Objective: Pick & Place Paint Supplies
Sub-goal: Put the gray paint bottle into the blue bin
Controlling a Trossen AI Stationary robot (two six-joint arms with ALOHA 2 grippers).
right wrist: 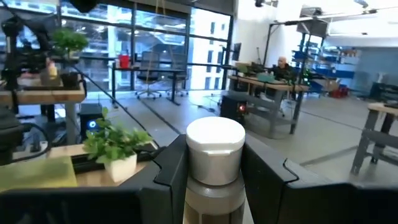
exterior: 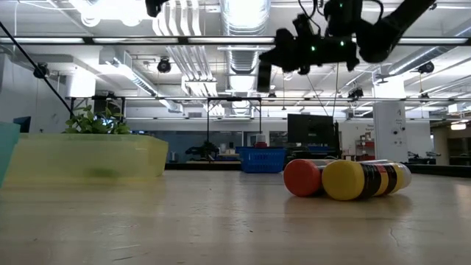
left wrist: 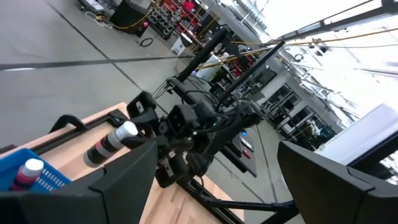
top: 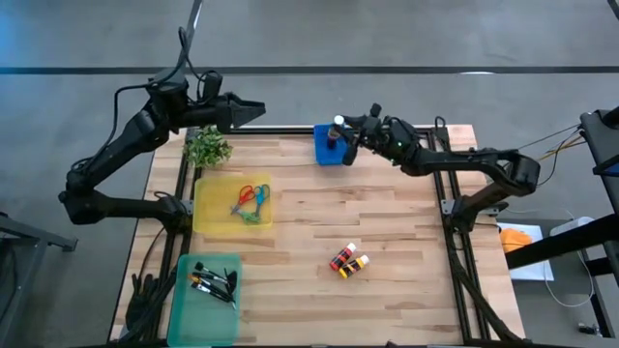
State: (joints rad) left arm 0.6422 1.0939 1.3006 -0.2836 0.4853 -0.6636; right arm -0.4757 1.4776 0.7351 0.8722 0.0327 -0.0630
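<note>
Two dark robot arms over a light wooden table point(top: 387, 222). Right gripper point(top: 345, 141) poised above a small blue basket point(top: 324, 150) at the table's far edge, fingers clamped on a dark white-capped paint bottle point(right wrist: 215, 163); a second white-capped bottle point(left wrist: 28, 172) standing inside the basket. Left gripper point(top: 253, 111) raised beyond the far edge near a small green potted plant point(top: 207, 148), fingers spread wide and holding nothing. Lying mid-table, touching side by side: two small paint bottles, one red point(exterior: 303, 177) and one yellow point(exterior: 360, 180). Red, green and blue scissors point(top: 250, 202) in a yellow tray point(top: 208, 217); thin dark paintbrushes point(top: 213, 281) in a teal tray point(top: 189, 319).
</note>
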